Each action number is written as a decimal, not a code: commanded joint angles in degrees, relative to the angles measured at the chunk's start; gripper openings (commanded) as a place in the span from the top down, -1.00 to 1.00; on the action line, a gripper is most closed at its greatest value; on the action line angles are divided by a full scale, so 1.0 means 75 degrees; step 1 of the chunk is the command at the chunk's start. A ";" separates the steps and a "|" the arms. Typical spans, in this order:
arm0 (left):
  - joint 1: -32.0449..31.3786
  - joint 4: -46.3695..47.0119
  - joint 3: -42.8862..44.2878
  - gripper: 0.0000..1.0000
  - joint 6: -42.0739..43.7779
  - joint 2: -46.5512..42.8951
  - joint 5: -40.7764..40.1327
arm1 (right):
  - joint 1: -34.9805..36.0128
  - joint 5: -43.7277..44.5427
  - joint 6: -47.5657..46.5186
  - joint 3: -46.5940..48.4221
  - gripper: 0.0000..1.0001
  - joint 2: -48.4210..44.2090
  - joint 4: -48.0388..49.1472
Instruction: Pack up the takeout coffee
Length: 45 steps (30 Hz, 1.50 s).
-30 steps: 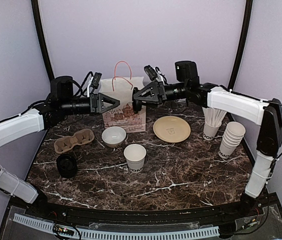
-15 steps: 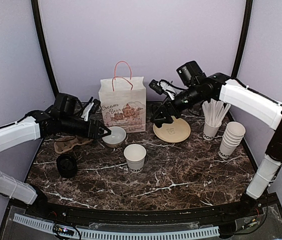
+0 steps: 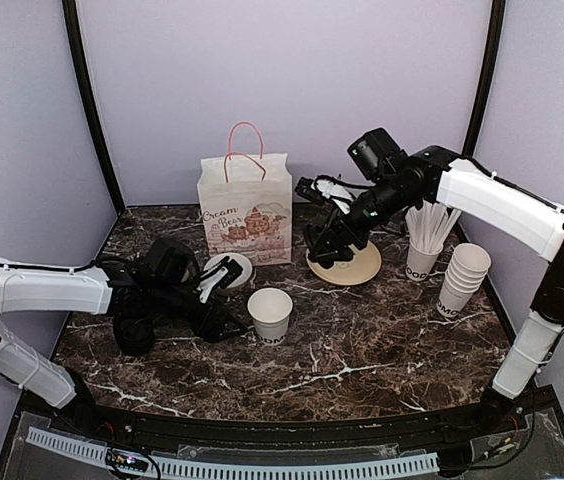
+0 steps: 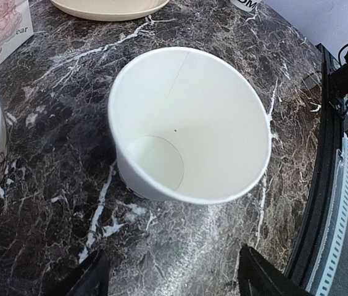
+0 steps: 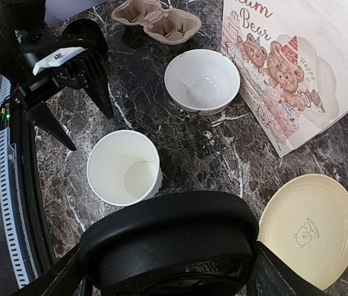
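One small white paper cup (image 3: 270, 312) with black lettering stands lidless and empty mid-table; it also shows in the left wrist view (image 4: 186, 123) and the right wrist view (image 5: 124, 166). No cup with a lid on is in view. My left gripper (image 3: 227, 315) is open and low on the table just left of the cup, which lies ahead of its spread fingers (image 4: 174, 285). My right gripper (image 3: 330, 250) is shut on a black plastic lid (image 5: 168, 246), held in the air over the plate's near-left edge. A second black lid (image 3: 134, 333) lies at the left.
A paper bag (image 3: 247, 210) with pink handles stands at the back. A white bowl (image 3: 230, 266) and a tan plate (image 3: 354, 268) lie before it. A brown cup carrier (image 5: 158, 18) sits behind my left arm. A cup of white sticks (image 3: 424, 250) and stacked cups (image 3: 462, 282) stand at the right.
My left arm has dropped to the table and swung in toward the lidless cup. My right gripper, still holding the lid, has moved slightly lower over the plate's edge.
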 commanded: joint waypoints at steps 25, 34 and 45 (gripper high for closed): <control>-0.0460 0.5180 -0.0310 -0.45 0.2378 0.3115 0.0026 | 0.0297 0.0236 -0.0394 0.0458 -0.45 0.0403 -0.0704; -0.0933 0.5555 0.0322 -0.42 0.2664 0.3936 0.0193 | 0.0304 0.0263 -0.0520 0.0328 -0.43 0.0359 -0.0803; -0.1540 0.5387 0.0974 -0.41 0.2630 0.4183 0.0316 | 0.0309 0.0231 -0.1035 0.0338 -0.42 0.0345 -0.1324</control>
